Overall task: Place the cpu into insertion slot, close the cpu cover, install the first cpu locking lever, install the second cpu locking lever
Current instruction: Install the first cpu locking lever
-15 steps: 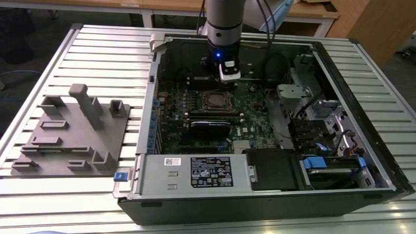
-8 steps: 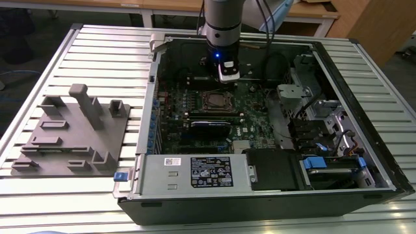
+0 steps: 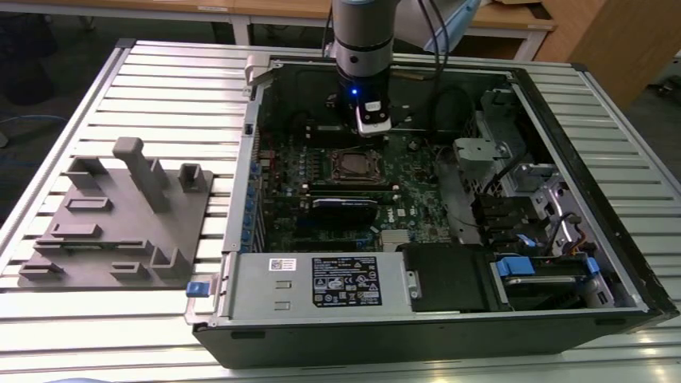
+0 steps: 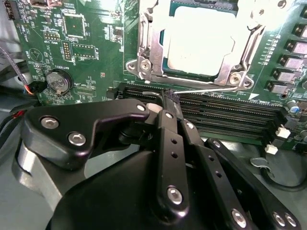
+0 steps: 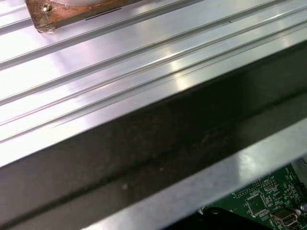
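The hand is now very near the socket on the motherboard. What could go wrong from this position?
1. The hand sits at the end of the thin locking lever beside the cpu cover; the wire could slip off the tip and spring back.
2. The long black slots lie just beside the tip; a slip might scrape them.
3. The cpu lies framed by the cover; an uneven push may stress it.

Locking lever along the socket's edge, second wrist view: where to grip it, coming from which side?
Grip the locking lever at its free end, where the gripper now sits, coming from above the board. It is a thin wire lying flat along the cpu cover beside the memory slots; only that end looks clear.
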{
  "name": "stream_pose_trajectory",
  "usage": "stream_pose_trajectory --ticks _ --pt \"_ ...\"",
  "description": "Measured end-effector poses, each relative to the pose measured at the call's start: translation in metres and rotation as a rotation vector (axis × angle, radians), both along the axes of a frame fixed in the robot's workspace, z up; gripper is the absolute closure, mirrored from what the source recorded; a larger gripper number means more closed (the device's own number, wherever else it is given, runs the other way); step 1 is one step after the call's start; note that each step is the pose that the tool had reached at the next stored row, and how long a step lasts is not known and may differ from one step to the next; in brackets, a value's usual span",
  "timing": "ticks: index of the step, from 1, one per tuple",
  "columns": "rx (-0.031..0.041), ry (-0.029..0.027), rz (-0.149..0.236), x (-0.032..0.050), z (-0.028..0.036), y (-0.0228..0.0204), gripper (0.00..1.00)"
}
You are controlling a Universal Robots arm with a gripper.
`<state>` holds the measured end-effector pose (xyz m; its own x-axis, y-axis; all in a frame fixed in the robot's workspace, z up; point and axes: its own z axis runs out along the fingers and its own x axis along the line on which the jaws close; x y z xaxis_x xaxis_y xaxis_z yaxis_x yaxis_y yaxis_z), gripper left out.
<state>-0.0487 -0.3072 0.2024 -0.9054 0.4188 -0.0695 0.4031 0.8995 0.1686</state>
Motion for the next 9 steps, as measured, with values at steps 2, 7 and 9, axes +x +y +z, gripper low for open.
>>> stream_pose_trajectory --ticks 2,7,9 --pt "0.0003 -0.0001 0.000 -0.0010 -0.0001 0.0000 0.90" --pt "0.0019 -0.0065 0.000 -0.0012 -0.0020 -0.0001 0.90" --pt "0.0020 -0.0067 0.000 -0.0011 -0.0021 0.0000 0.90"
